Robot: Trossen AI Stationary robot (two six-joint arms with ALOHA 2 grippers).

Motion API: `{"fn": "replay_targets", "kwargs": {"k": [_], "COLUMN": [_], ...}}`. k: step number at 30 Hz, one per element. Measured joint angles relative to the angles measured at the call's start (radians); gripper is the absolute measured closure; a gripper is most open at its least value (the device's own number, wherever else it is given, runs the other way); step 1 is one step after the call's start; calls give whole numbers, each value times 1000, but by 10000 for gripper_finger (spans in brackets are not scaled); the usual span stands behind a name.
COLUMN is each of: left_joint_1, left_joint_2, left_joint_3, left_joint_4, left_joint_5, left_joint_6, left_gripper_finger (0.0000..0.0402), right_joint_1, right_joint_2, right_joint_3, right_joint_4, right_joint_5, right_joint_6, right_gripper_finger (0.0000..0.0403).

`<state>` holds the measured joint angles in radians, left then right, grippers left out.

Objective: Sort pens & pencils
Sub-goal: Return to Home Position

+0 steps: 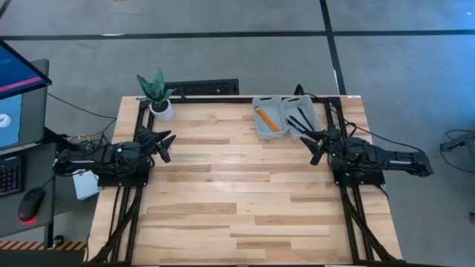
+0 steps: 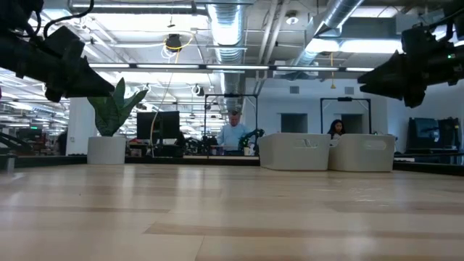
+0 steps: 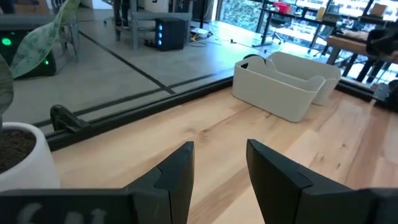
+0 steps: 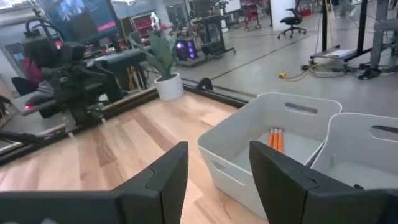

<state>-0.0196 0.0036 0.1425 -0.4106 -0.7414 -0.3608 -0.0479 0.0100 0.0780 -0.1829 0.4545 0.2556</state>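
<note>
From above, the left fingers (image 1: 168,146) hang over the left side of the counter (image 1: 237,208), spread open and clasping nothing. They are near a potted plant (image 1: 159,96) that stands at the far left corner. The right fingers (image 1: 309,149) sit opposite over the right side, likewise spread apart and empty, just in front of two gray bins standing side by side at the far edge. The pencils (image 1: 266,119) lie in the left bin (image 1: 267,99) and the pens (image 1: 301,122) lie in the right bin (image 1: 297,99). From up here I cannot count either lot.

At counter height, both arms hang dark in the upper corners, well clear of the wood. The plant stands at the far left and the two bins touch each other at the far right, with their walls hiding what is inside. Beyond the counter, one person (image 2: 233,132) is at a desk and another (image 2: 336,129) is behind the bins.

Past the left wrist, the two dark fingers are parted with only bare counter between them. The bins lie well ahead and the white pot is close by.

Past the right wrist, the fingers stand apart over the wood, just short of the nearer bin, where the orange pencils lean against its far wall. The pens in the other bin cannot be made out. The left arm shows across the counter by the plant.
</note>
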Motion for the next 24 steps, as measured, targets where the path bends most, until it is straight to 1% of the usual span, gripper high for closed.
{"fn": "replay_targets", "kwargs": {"k": [4, 24], "left_joint_1": [0, 0], "left_joint_2": [0, 0], "left_joint_3": [0, -1], "left_joint_4": [-2, 3], "left_joint_5": [1, 1], "left_joint_6": [23, 25], "left_gripper_finger": [265, 265], "right_joint_1": [2, 2], "right_joint_2": [0, 3], "right_joint_3": [0, 0], "right_joint_4": [-1, -3], "right_joint_5": [-9, -11], "right_joint_6": [-24, -12], "right_gripper_finger": [211, 210]}}
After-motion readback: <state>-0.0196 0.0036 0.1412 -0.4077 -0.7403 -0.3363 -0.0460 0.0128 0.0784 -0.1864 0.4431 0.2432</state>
